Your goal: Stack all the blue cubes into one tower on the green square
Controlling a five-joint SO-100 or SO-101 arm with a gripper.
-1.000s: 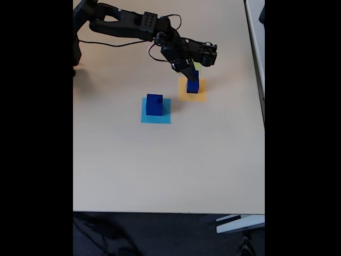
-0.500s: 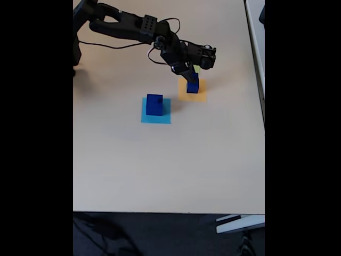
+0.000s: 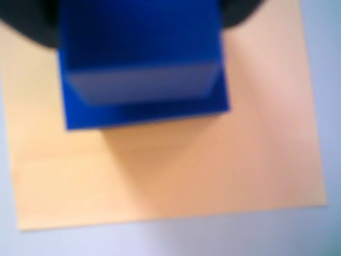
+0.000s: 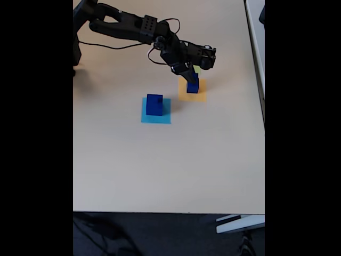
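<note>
The beige table [image 4: 160,165] fills the fixed view, with the black arm [image 4: 133,26] reaching from the upper left toward the right. Three flat paper squares lie on it. The light blue square [image 4: 156,116] sits near the middle, and a large dark blue cube [image 4: 154,104] stands upright on it, with a smaller dark bump on top that may be a second cube; the picture is too coarse to tell. To the upper right lies the orange square [image 4: 192,95], carrying a narrower dark blue cube [image 4: 193,84] that looks taller than wide, perhaps two pieces stacked. Only a small pale yellow-green sliver of the green square [image 4: 197,68] peeks out just behind the gripper, with no cube visible on it.

The gripper [image 4: 189,74] hangs directly over the cube on the orange square, at its top. In the wrist view that blue cube [image 3: 141,64] is blurred, a deep saturated blue with a paler side face, sitting on orange paper [image 3: 170,176], with dark finger shapes at the upper corners beside it. The jaws clamp the cube.
</note>
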